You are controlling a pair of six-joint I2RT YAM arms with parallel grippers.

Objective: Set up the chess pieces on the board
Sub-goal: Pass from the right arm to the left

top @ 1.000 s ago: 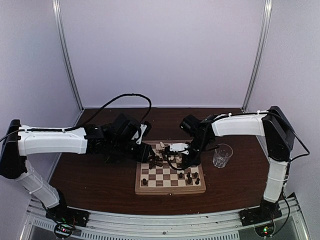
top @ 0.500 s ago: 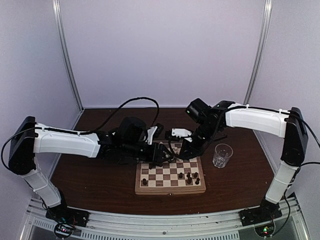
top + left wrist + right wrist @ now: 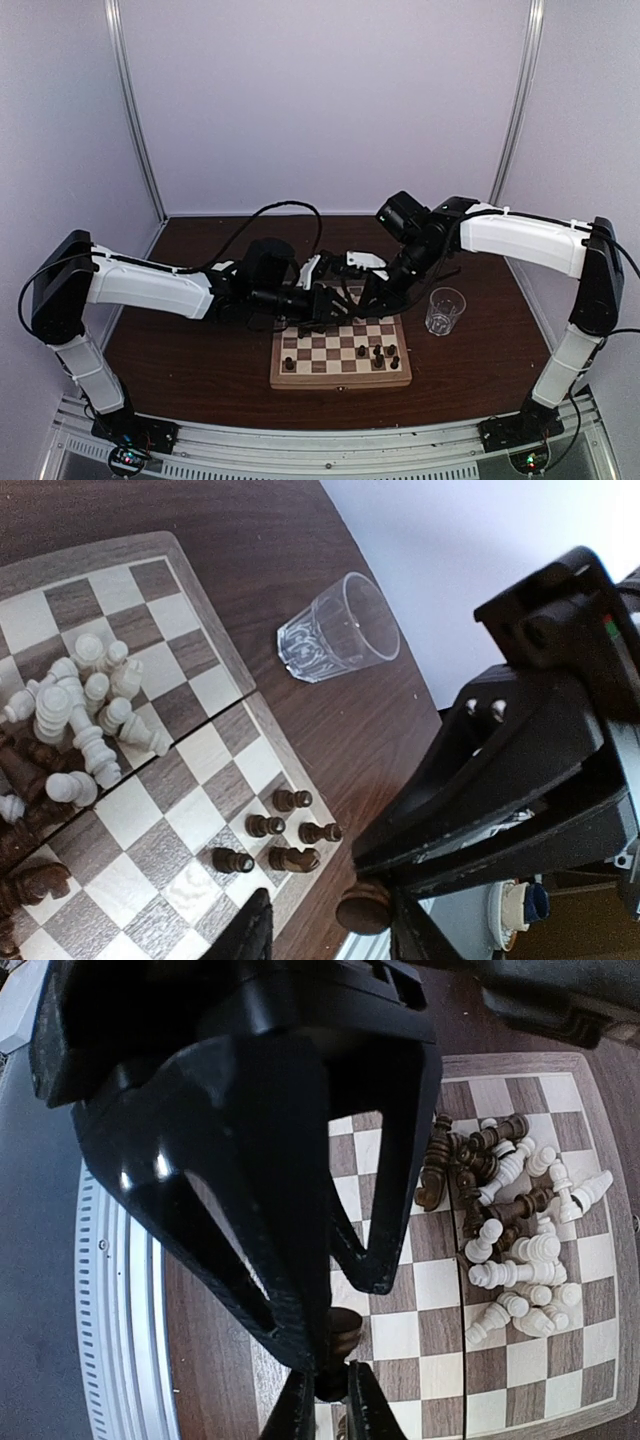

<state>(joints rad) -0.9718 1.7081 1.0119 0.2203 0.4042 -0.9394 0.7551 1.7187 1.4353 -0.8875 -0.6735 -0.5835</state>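
The board (image 3: pixel 340 382) lies in the middle of the table. My right gripper (image 3: pixel 330 1406) is shut on a dark chess piece (image 3: pixel 341 1334), held above the board's far part. My left gripper (image 3: pixel 335 936) meets it there, open, and the same dark piece (image 3: pixel 364 910) sits between its fingers, close to the right one. From above, the left gripper (image 3: pixel 325 303) and right gripper (image 3: pixel 368 297) are almost touching. A jumbled heap of white and dark chess pieces (image 3: pixel 85 710) lies on the board. Several dark pieces (image 3: pixel 292 800) stand near one corner.
A clear drinking glass (image 3: pixel 444 310) stands on the table just right of the board; it also shows in the left wrist view (image 3: pixel 340 630). A cable (image 3: pixel 290 215) loops behind the left arm. The table's near edge has a metal rail (image 3: pixel 320 440).
The right gripper has risen from the board's right side and swung toward the far edge. The left arm has reached further right, bringing the two grippers together.
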